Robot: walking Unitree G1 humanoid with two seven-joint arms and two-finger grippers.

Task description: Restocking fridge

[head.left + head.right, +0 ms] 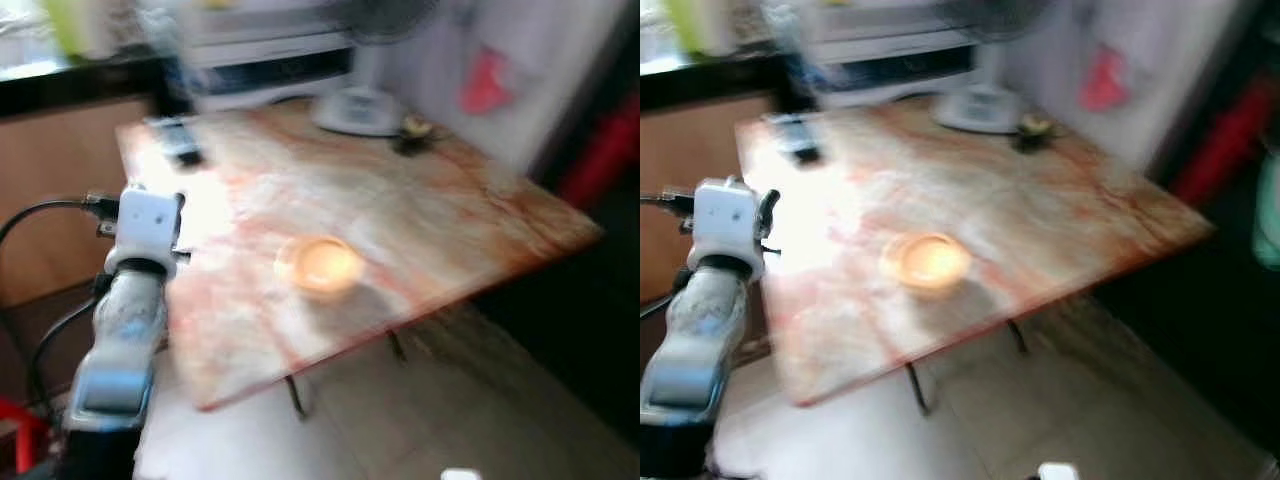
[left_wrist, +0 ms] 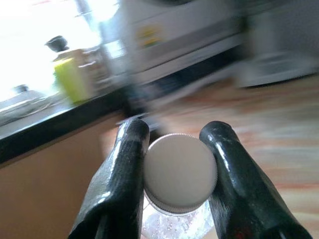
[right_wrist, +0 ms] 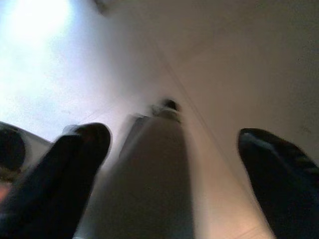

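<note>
Gripping a clear bottle [image 2: 175, 219] just below its white screw cap [image 2: 179, 172], the left hand [image 2: 174, 174] has its two black fingers [image 2: 122, 179] pressed against either side of the neck, so the bottle is secured and off the table. In the head views the left arm [image 1: 125, 320] rises at the near left, beside the near left corner of the marble-patterned table [image 1: 450, 215]; the hand itself is hidden behind the wrist there. The pictures are blurred, which suggests the robot is walking or turning.

On the table a small round amber-glowing container [image 1: 320, 265] sits near the front edge, a white fan base [image 1: 358, 108] stands at the far side, a small dark object [image 1: 412, 130] lies just beside that base, and another dark object [image 1: 178, 145] lies near the far left corner.

The right hand [image 3: 174, 174] hangs low over the tiled floor [image 3: 239, 74] with its fingers spread wide and nothing between them.

As for progress, the pick-up looks done: one bottle is in hand. No fridge can be made out with certainty, so the carry, the opening of the door and the placing on a shelf all appear to be left. The amber container may be another item for stocking, though that is only a guess.
</note>
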